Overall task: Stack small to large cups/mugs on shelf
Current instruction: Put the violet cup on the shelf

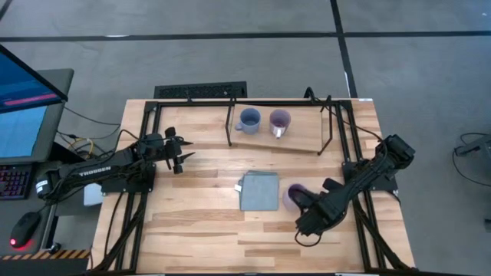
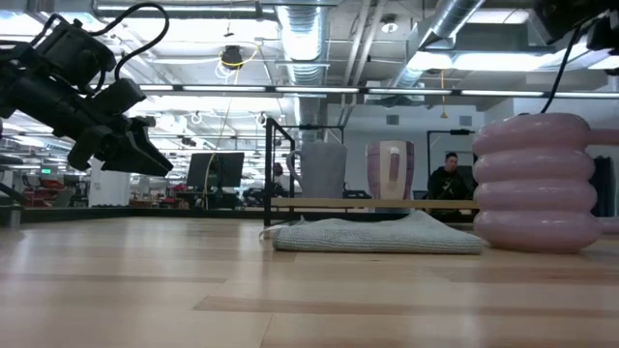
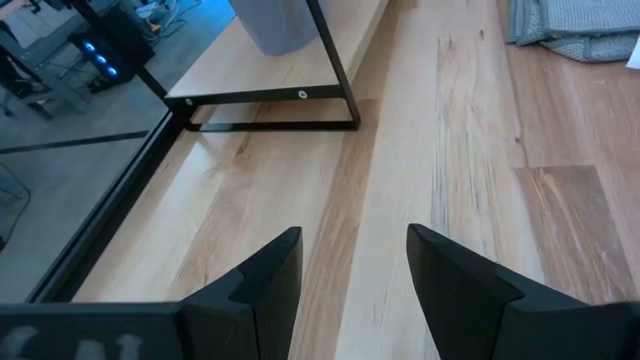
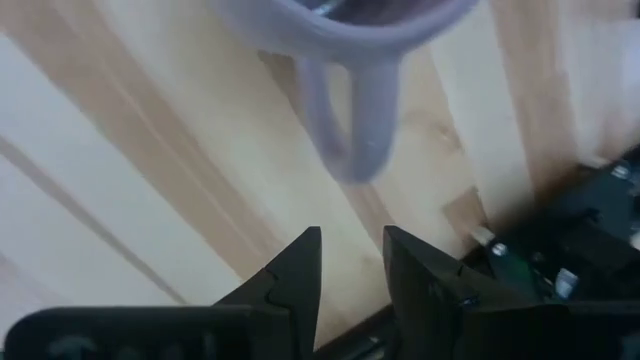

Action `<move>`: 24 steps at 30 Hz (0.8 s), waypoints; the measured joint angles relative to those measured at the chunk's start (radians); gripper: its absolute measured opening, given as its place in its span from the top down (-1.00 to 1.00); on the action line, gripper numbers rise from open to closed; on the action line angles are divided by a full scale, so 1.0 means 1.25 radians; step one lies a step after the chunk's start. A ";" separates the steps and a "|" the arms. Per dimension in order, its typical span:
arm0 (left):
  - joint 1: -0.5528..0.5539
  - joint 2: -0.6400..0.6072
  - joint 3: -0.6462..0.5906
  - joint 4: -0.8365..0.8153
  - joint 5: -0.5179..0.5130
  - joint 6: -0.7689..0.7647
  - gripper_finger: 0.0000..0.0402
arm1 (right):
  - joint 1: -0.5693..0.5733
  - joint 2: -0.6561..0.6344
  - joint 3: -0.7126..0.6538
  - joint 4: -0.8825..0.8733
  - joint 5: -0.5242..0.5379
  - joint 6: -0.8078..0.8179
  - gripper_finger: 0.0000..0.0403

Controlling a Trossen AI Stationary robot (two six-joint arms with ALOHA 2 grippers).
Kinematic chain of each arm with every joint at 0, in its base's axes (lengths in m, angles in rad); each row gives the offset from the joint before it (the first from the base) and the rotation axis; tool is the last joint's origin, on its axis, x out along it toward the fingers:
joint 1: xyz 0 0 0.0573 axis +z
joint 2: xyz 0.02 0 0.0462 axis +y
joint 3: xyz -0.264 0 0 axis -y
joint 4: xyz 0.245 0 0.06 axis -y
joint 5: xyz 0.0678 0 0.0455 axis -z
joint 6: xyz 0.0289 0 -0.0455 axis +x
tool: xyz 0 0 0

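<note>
A blue mug and a light purple mug stand upright side by side on the shelf at the table's far side. A second, ribbed purple mug stands on its base on the tabletop, right of a flat grey-blue cloth. My right gripper hangs open just above it, pointing steeply down. The mug's handle lies a little beyond the fingertips, untouched. My left gripper waits open above the table's left side, nothing between its fingers.
The shelf's thin black rod frame rises around its board. A monitor and keyboard stand off the table's left edge. Bare wood lies between the cloth and the shelf.
</note>
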 joint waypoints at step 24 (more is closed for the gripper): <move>0.000 0.000 0.000 0.000 0.000 0.000 0.14 | -0.046 0.023 0.000 0.034 0.059 -0.028 0.34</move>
